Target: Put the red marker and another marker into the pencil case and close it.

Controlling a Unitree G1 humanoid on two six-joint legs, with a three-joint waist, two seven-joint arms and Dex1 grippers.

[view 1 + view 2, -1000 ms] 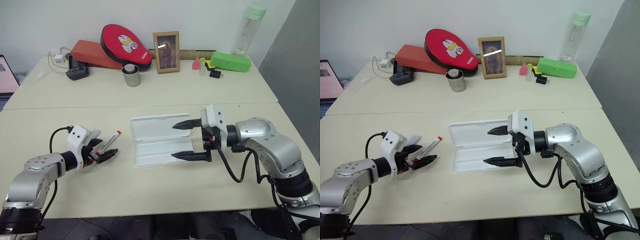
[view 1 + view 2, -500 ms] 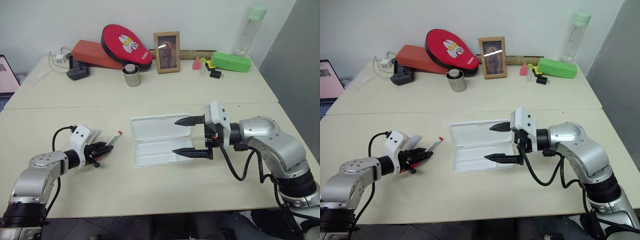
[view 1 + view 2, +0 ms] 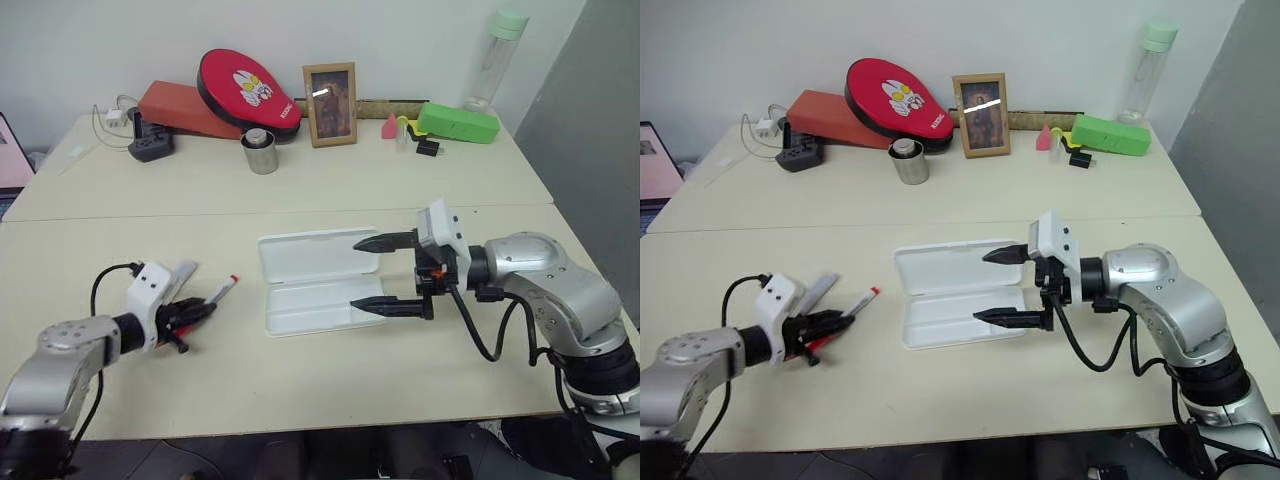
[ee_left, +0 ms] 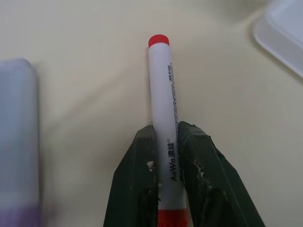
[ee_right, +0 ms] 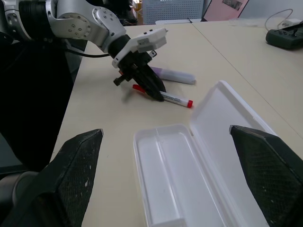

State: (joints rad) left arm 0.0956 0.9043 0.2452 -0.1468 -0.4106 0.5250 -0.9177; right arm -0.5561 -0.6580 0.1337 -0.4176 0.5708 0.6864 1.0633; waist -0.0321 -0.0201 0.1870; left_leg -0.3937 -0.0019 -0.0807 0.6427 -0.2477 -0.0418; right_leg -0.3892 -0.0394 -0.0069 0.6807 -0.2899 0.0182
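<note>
Bright even light, soft shadows, sharp

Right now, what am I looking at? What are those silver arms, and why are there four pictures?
It's a robot with two silver arms, each ending in two black fingers. Two pictures come from cameras in its head, looking down at a table. The other two come from little cameras on its wrists. The left gripper is pinching the red marker, a white pen with red ends. Beside it lies another marker with a purple end. In the middle sits the pencil case, a white box lying open. The right gripper hovers over it with its fingers spread wide, holding nothing.
</note>
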